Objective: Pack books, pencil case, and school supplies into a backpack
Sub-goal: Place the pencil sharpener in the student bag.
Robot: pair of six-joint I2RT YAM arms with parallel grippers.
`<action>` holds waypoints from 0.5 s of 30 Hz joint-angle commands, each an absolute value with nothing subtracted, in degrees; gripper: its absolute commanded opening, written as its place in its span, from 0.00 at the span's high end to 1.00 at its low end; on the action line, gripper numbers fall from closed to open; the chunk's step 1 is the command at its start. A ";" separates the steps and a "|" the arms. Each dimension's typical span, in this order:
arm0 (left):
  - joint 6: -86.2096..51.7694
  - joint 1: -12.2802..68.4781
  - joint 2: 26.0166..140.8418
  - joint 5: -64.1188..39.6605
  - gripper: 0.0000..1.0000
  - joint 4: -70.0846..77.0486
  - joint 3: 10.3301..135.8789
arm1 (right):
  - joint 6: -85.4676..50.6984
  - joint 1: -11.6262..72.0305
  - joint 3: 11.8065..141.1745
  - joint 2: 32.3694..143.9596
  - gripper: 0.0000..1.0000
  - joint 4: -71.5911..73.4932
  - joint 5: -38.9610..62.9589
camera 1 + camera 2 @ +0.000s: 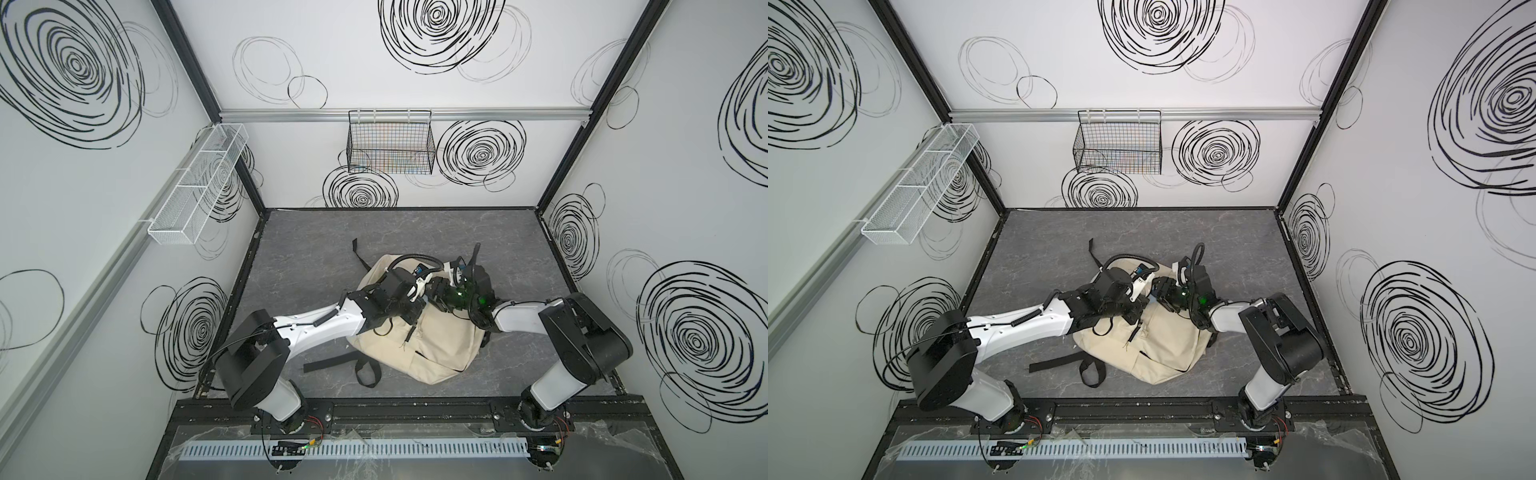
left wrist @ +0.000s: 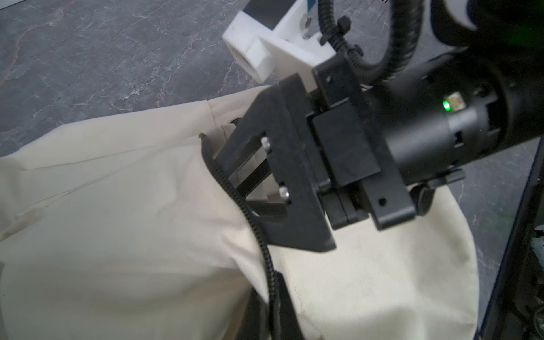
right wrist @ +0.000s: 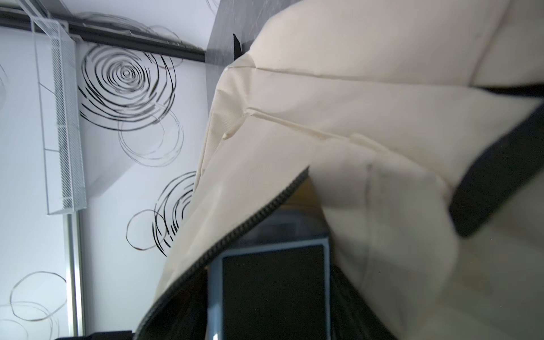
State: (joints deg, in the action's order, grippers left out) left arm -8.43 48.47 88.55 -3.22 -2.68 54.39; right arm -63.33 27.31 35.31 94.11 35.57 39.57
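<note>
At the centre of the grey table point(image 1: 332, 249), in both top views, one cream backpack point(image 1: 440, 345): soft, floppy, easiest gripped along its black zip edge. Pinched together near that edge, left fingers point(image 1: 409, 311); pushed into the open mouth, right fingers point(image 2: 265, 114), seemingly clamped on one light blue pencil sharpener point(image 3: 273, 291), rigid and light. No books, no pencil case in sight.

The backpack point(image 1: 436, 353) is matt cream cloth with a fine ribbed weave, its zip point(image 3: 253, 219) black and toothed, its strap point(image 1: 328, 362) flat black webbing; the pencil sharpener point(image 3: 215, 279) shows a smooth pale-blue plastic frame round a dark panel. The bench point(image 1: 316, 249) is grey, marbled, stone-look, faintly sheened; the wire basket point(image 1: 390, 145) is thin black metal.
</note>
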 commanded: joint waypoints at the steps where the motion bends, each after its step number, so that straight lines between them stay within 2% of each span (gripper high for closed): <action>1: -7.37 49.57 87.18 -8.27 1.00 3.70 53.08 | -59.40 30.17 38.50 94.94 0.47 35.31 48.21; 3: -7.36 48.83 86.50 -8.33 1.00 4.43 51.99 | -62.05 30.23 37.13 95.63 0.45 40.72 52.74; 5: -7.51 48.06 85.89 -8.09 1.00 4.41 51.44 | -62.46 30.24 37.12 96.02 0.39 40.42 54.39; 9: -7.89 47.04 83.85 -7.03 1.00 4.65 50.17 | -58.87 30.23 36.56 92.96 0.27 34.47 49.70; 15: -9.99 46.21 78.05 -2.53 1.00 6.38 46.61 | -50.38 30.17 39.79 89.77 0.24 19.85 43.13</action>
